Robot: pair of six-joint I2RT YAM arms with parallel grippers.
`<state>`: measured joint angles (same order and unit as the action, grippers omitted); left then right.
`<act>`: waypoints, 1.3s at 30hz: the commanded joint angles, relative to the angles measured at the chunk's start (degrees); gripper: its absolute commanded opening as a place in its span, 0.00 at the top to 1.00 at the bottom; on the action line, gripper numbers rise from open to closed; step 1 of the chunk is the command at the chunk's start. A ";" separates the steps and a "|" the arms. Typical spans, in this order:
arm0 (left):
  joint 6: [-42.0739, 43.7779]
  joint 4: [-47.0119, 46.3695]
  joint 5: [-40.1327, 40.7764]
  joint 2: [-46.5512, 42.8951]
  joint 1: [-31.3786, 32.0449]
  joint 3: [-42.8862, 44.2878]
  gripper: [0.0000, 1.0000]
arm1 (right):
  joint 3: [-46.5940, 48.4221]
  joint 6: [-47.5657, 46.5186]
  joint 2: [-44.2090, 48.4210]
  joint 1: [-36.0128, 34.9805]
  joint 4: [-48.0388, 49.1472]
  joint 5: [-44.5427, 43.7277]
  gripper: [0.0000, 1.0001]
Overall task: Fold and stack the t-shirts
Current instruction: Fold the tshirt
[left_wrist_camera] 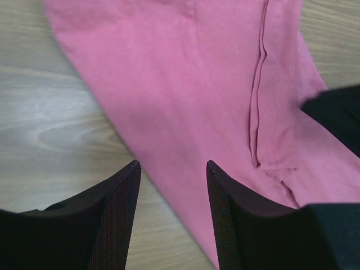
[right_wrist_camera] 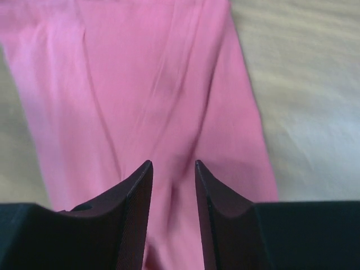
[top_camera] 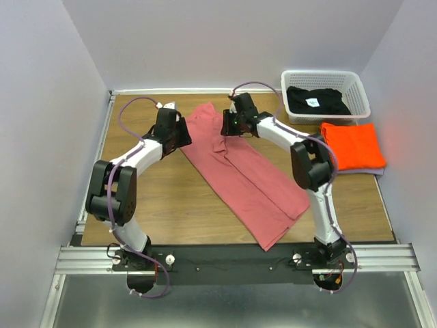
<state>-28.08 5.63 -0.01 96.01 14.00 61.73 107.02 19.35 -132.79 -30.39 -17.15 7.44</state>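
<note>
The pink-red t-shirt [top_camera: 242,171] lies as a long folded strip running diagonally from the table's far middle to its near right. My left gripper [top_camera: 184,131] hovers open at the strip's far left edge; in the left wrist view [left_wrist_camera: 173,164] its jaws straddle the cloth edge [left_wrist_camera: 185,84]. My right gripper [top_camera: 227,123] is open over the strip's far end, above pink cloth [right_wrist_camera: 140,84] in the right wrist view [right_wrist_camera: 173,163]. The orange t-shirt [top_camera: 351,145] lies folded at the right. The black t-shirt [top_camera: 315,101] with a white label sits in the basket.
A white lattice basket [top_camera: 360,96] stands at the far right corner, with the orange shirt just in front of it. The wooden table [top_camera: 157,198] is bounded by white walls; bare wood shows at the left and near the arm bases.
</note>
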 commanded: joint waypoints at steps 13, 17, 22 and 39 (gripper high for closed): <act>0.21 1.14 -1.13 12.97 2.17 8.14 0.42 | -51.90 5.33 39.35 0.16 -4.73 -2.70 0.50; 0.65 2.19 -1.39 15.78 2.26 9.80 0.42 | -57.18 6.48 43.84 -0.02 -8.69 -2.43 0.48; 1.62 4.91 -1.66 20.08 2.70 15.59 0.42 | -59.99 6.66 44.46 -1.94 -12.99 2.21 0.47; 5.75 16.08 -4.65 34.77 11.13 39.07 0.42 | -49.82 5.96 31.99 -21.20 -11.24 19.10 0.48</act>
<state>-24.40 18.20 -2.37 128.86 22.46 99.29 54.68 25.91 -98.06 -49.98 -26.55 23.66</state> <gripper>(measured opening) 0.580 0.522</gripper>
